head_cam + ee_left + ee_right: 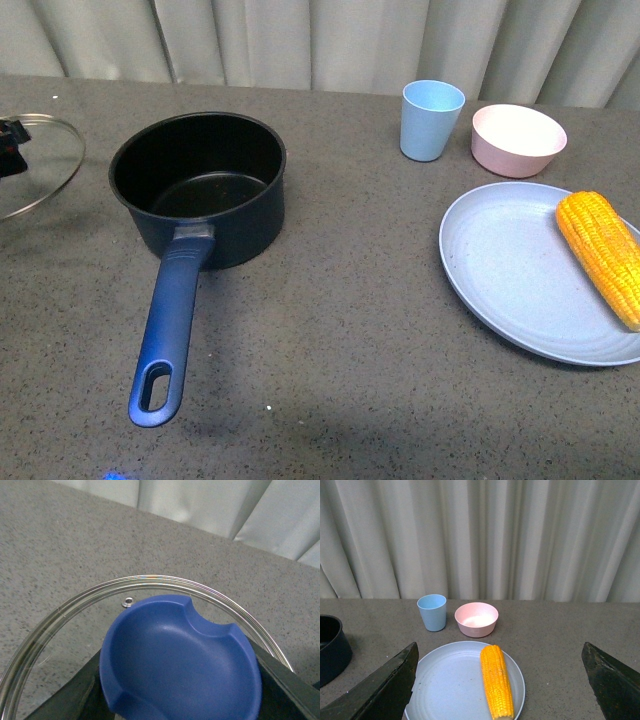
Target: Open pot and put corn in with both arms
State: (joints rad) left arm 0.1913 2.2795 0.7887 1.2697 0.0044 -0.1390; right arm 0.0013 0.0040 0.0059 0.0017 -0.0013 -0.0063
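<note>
In the front view, the uncovered pot [200,180] is seen left of centre, its glass lid [40,165] at the left edge, and the corn [600,255] lies on a blue plate [500,270] at right. In the left wrist view, the lid's blue knob [180,655] is pinched by the left gripper [177,695]. In the right wrist view, the right gripper [499,650] is spread wide, with the corn seen between its fingers [385,685].

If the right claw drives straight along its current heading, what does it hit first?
Most likely the curtain at the back; the corn, lying on the blue plate, is below the path of the open right claw. Depth is unclear in the wrist view, but the plate's surface is also below that path.
</note>
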